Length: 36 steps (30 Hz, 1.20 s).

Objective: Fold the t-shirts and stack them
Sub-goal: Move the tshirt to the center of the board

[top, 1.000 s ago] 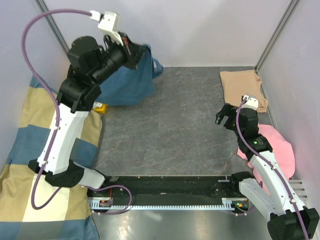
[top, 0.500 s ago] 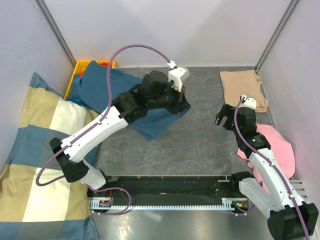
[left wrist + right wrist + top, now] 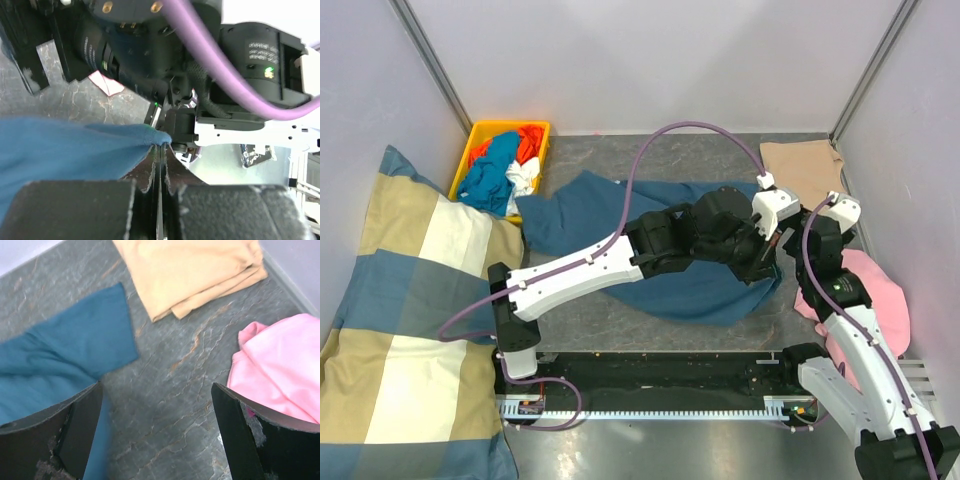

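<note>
The left end effector (image 3: 768,256) pinches the edge of the blue shirt (image 3: 685,292), which lies across the surface (image 3: 650,160). The right end effector (image 3: 155,432) is wide apart and empty. The arms are close and might bump, jerking the shirt loose.

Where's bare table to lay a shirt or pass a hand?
Free: far table strip between yellow bin and tan shirt, behind the teal shirt. Crowded: right side, where left hand, right hand and pink cloth bunch together.

Wide-spread fingers (image 3: 75,435); teal shirt (image 3: 60,355) left, tan shirt (image 3: 195,270) ahead, pink cloth (image 3: 280,370) right.
</note>
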Each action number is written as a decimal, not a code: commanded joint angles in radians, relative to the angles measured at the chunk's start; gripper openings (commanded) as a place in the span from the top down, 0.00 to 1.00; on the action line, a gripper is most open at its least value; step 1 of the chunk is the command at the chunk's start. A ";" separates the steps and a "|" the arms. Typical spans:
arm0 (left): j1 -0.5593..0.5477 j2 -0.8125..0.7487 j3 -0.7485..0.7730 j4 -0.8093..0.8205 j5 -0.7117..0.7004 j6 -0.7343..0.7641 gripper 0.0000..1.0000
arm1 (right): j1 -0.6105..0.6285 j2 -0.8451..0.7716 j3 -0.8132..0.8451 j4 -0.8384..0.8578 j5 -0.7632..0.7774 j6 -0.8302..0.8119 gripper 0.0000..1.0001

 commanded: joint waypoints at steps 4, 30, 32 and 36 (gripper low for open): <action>-0.001 -0.118 -0.142 0.041 -0.060 -0.053 0.98 | 0.002 0.005 0.053 -0.018 0.072 0.046 0.02; 0.414 -0.637 -1.143 0.248 -0.578 -0.335 0.00 | 0.010 0.504 0.251 0.168 -0.189 -0.033 0.02; 0.416 -0.593 -1.140 0.254 -0.562 -0.347 0.00 | 0.016 0.603 0.293 0.194 -0.226 -0.063 0.02; 0.416 -0.541 -1.169 0.265 -0.526 -0.387 0.00 | 0.018 0.837 0.472 0.182 -0.261 -0.108 0.02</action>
